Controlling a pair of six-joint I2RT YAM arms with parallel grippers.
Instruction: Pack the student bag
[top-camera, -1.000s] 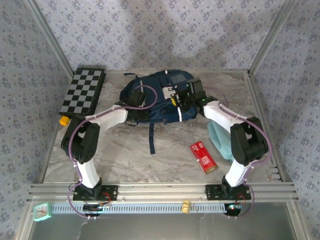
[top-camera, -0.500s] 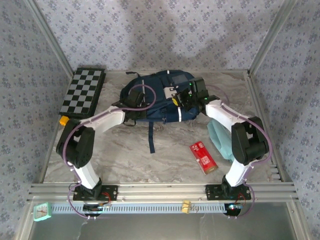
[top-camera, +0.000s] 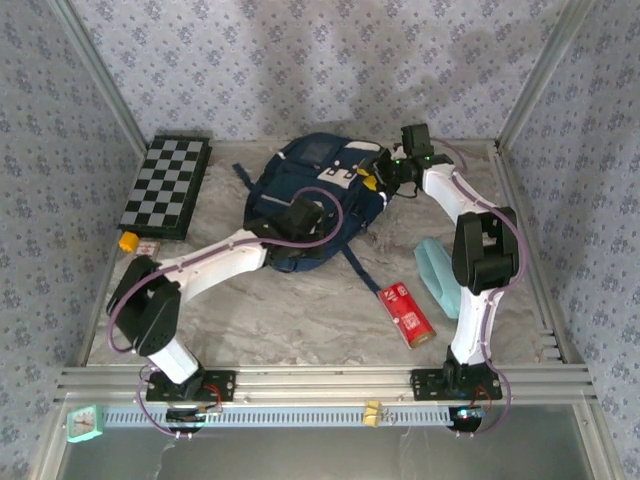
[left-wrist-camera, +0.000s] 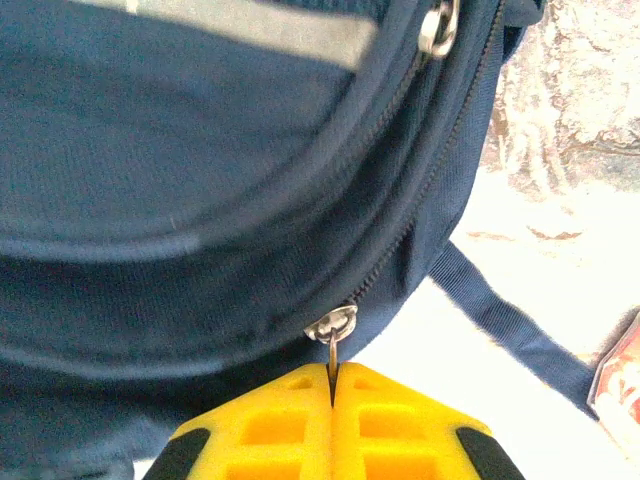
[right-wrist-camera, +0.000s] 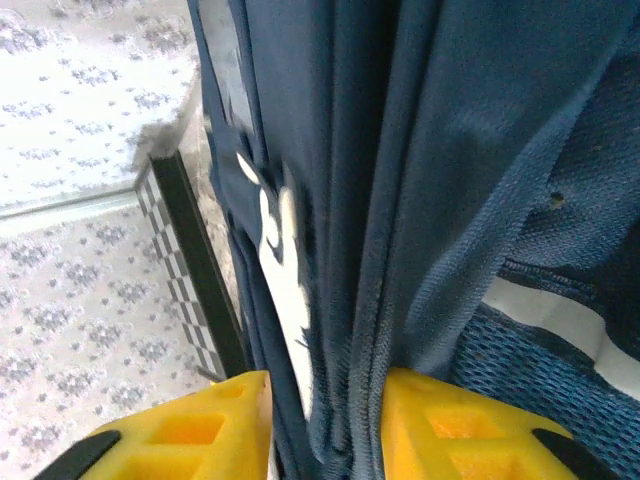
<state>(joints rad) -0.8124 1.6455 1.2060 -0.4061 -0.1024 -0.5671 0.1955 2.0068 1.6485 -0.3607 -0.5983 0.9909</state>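
Large navy blue fabric student bag (top-camera: 285, 180) lies flat on the grey marbled table (top-camera: 260, 310), white patches (top-camera: 345, 172) on its top face. A dark strap (top-camera: 357, 268) trails off its near edge onto bare table.

Left gripper (left-wrist-camera: 332, 392): over the near part of the student bag. Yellow fingers (left-wrist-camera: 270, 425) pressed flat together, clenched on the thin metal zipper pull (left-wrist-camera: 332, 358). The pull runs straight from the silver slider (left-wrist-camera: 334, 324) down into the seam between the pads. The zip track curves away from the slider across the navy cloth. A second metal ring-pull (left-wrist-camera: 438, 26) sits on a separate zip track, beside the first.

Right gripper (right-wrist-camera: 325, 425): at the student bag's right side, by the white patches. A thick upright fold of the bag's fabric fills the space between the two yellow fingers (right-wrist-camera: 195, 430). It looks clamped on that fold, though the contact at the pads is hidden by cloth. Blue mesh and a pale stripe (right-wrist-camera: 550, 315) lie to one side of the fold.

Around the student bag:
- black-and-white chequered board (top-camera: 165, 185) just left of it, apart, lying flat
- small yellow object (top-camera: 128, 241) left of the bag, near the board's closest corner
- flat red packet (top-camera: 408, 314) on the table nearer than the bag's right side, close to the strap end
- pale teal soft pouch (top-camera: 437, 274) to the bag's right and nearer, beside the red packet
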